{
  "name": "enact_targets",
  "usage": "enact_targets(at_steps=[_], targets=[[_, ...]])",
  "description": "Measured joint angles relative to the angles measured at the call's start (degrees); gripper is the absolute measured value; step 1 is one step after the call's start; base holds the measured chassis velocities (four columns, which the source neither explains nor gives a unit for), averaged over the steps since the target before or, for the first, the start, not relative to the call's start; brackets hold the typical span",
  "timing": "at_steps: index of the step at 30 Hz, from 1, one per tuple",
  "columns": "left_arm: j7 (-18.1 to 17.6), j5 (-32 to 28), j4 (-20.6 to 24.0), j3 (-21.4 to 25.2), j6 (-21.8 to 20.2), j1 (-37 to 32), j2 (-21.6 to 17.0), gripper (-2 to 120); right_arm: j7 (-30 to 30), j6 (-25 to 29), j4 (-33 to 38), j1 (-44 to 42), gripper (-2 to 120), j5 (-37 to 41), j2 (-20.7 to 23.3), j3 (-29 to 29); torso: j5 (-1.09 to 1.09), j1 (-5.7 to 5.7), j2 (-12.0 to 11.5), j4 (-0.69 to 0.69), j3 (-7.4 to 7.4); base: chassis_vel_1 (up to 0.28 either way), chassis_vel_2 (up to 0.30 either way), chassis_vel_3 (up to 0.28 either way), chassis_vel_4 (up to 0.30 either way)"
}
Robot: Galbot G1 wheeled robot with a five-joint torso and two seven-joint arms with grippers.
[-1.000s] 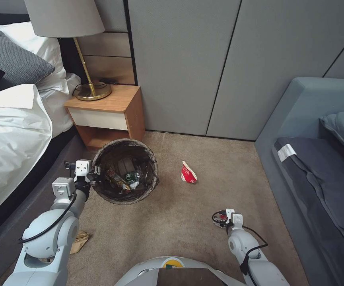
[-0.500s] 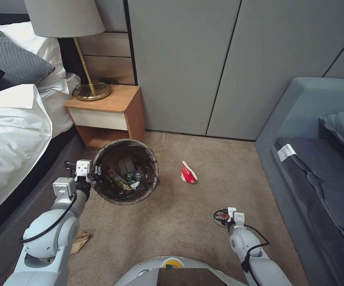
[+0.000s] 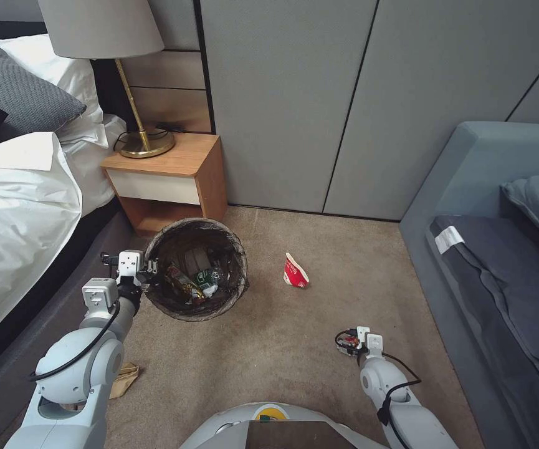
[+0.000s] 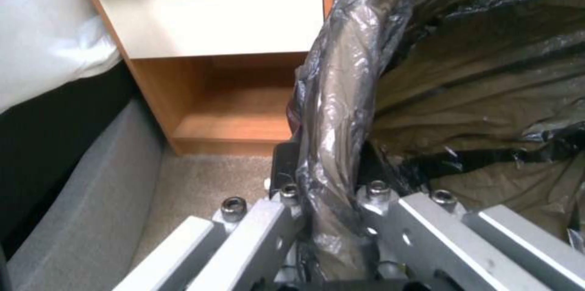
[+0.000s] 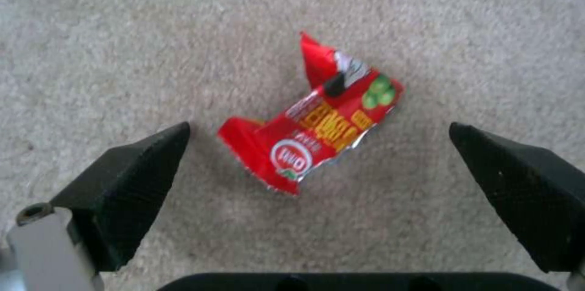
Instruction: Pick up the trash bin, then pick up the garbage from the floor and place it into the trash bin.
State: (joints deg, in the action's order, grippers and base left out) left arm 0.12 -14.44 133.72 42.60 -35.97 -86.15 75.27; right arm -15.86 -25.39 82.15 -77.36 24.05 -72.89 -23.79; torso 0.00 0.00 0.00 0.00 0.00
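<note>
Beige floor (image 3: pixel 281 349), left gripper (image 3: pixel 149 269) clamped on trash bin (image 3: pixel 195 268) rim (fingertips hidden), right gripper (image 5: pixel 317 163) apart.

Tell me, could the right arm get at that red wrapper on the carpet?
Probably yes: the right gripper is open, the red wrapper lies framed between its fingers, and only bare carpet surrounds it.

right gripper (image 3: pixel 351 342): sank a bit toward the carpet since a second ago, staying right over the red wrapper (image 3: pixel 295 272). It's still moving slowly now.

right forearm: moved slightly with it, sitting a touch farther right in the head view.
</note>
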Motion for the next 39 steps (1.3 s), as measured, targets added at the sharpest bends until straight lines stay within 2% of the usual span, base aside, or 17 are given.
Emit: enact_targets(at_steps=[3, 6, 9, 16, 18, 19, 21, 22, 24, 26, 28, 29, 31, 32, 33, 34, 39], targets=[[0.0, 0.0, 0.0, 0.0, 0.0, 0.0, 0.0, 0, 0.1, 0.2, -0.4, -0.1, 100, 0.0, -0.3, -0.1, 0.0, 0.0, 0.0, 0.0, 0.0, 0.0, 0.0, 0.0, 0.0], [0.0, 0.0, -0.1, 0.1, 0.0, 0.0, -0.1, 0, 0.3, 0.5, -0.8, 0.1, 95, 0.0, -0.5, -0.3, -0.01, 0.0, 0.0, -0.01, 0.0, 0.0, 0.0, 0.0, 0.0], [0.0, 0.0, -0.1, 0.2, 0.0, -0.1, -0.1, 0, 0.4, 0.9, -1.0, 0.4, 82, 0.2, -0.5, -0.3, 0.0, 0.0, 0.0, 0.0, 0.0, 0.0, 0.0, 0.0, 0.0], [0.0, 0.1, 0.0, 0.0, 0.0, -0.1, 0.2, 0, 0.8, 0.9, -0.7, 0.4, 68, 0.3, -0.1, -0.5, 0.02, 0.0, 0.0, 0.02, 0.01, 0.0, 0.0, 0.0, 0.0], [0.1, 0.2, 0.0, -0.1, 0.0, -0.1, 0.3, 0, 0.8, 0.9, -0.4, 0.2, 59, 0.1, 0.0, -0.6, 0.0, 0.0, 0.0, 0.0, 0.01, 0.0, 0.0, 0.0, 0.0], [0.1, 0.2, 0.0, -0.1, 0.0, -0.1, 0.3, 0, 0.8, 0.9, -0.4, 0.2, 59, 0.1, 0.0, -0.6, 0.0, 0.0, 0.0, 0.0, 0.01, 0.0, 0.0, 0.0, 0.0], [0.1, 0.2, 0.1, -0.2, 0.0, -0.2, 0.1, 0, 0.8, 0.9, -0.2, 0.1, 48, 0.0, 0.1, -0.7, 0.01, 0.0, 0.0, -0.01, 0.01, 0.0, 0.0, 0.0, 0.0], [0.1, 0.2, 0.1, -0.2, 0.0, -0.2, 0.1, 0, 0.8, 0.9, -0.2, 0.1, 48, 0.0, 0.1, -0.7, 0.01, 0.0, 0.0, -0.01, 0.01, 0.0, 0.0, 0.0, 0.0], [0.1, 0.1, 0.1, -0.1, 0.0, -0.2, -0.1, 0, 0.9, 0.9, -0.1, 0.0, 36, -0.1, 0.1, -0.8, 0.0, 0.0, 0.0, 0.0, 0.01, 0.0, 0.0, 0.0, 0.0], [0.1, 0.1, 0.1, -0.1, 0.0, -0.2, -0.2, 0, 0.9, 0.9, -0.1, -0.1, 32, -0.2, 0.1, -0.8, 0.01, 0.0, 0.0, 0.0, 0.01, 0.0, 0.0, 0.0, 0.0], [0.1, 0.1, 0.1, -0.1, 0.0, -0.1, -0.3, 0, 0.9, 0.9, -0.1, -0.2, 22, -0.3, 0.0, -0.9, -0.01, 0.0, 0.0, -0.01, 0.01, 0.0, 0.0, 0.0, 0.0], [0.1, 0.1, 0.1, -0.1, 0.0, -0.1, -0.3, 0, 0.9, 0.9, -0.1, -0.2, 22, -0.3, 0.0, -0.9, -0.01, 0.0, 0.0, -0.01, 0.01, 0.0, 0.0, 0.0, 0.0], [0.1, 0.0, 0.1, -0.1, 0.0, 0.0, -0.4, 0, 0.8, 0.8, 0.0, -0.2, 14, -0.4, 0.0, -0.9, -0.01, 0.0, 0.0, -0.01, 0.01, 0.0, 0.0, 0.0, 0.0], [0.1, 0.0, 0.0, -0.1, 0.0, 0.1, -0.5, 0, 0.8, 0.8, 0.2, -0.3, 7, -0.4, 0.0, -1.0, -0.01, 0.0, 0.0, -0.01, 0.01, 0.0, 0.0, 0.0, 0.0], [0.1, 0.0, 0.0, -0.1, 0.0, 0.1, -0.5, 0, 0.8, 0.8, 0.2, -0.3, 7, -0.4, 0.0, -1.0, -0.01, 0.0, 0.0, -0.01, 0.01, 0.0, 0.0, 0.0, 0.0], [0.1, 0.0, 0.0, -0.1, -0.1, 0.2, -0.4, 0, 0.7, 0.7, 0.5, -0.5, 0, -0.4, 0.0, -1.0, -0.01, 0.0, 0.0, -0.01, 0.01, 0.0, 0.0, 0.0, 0.0], [0.1, 0.0, -0.1, -0.2, -0.1, 0.2, -0.3, 0, 0.7, 0.6, 1.6, -1.0, 0, -0.5, 0.1, -1.4, -0.01, 0.0, 0.0, 0.0, 0.01, 0.0, 0.0, 0.0, 0.0]])
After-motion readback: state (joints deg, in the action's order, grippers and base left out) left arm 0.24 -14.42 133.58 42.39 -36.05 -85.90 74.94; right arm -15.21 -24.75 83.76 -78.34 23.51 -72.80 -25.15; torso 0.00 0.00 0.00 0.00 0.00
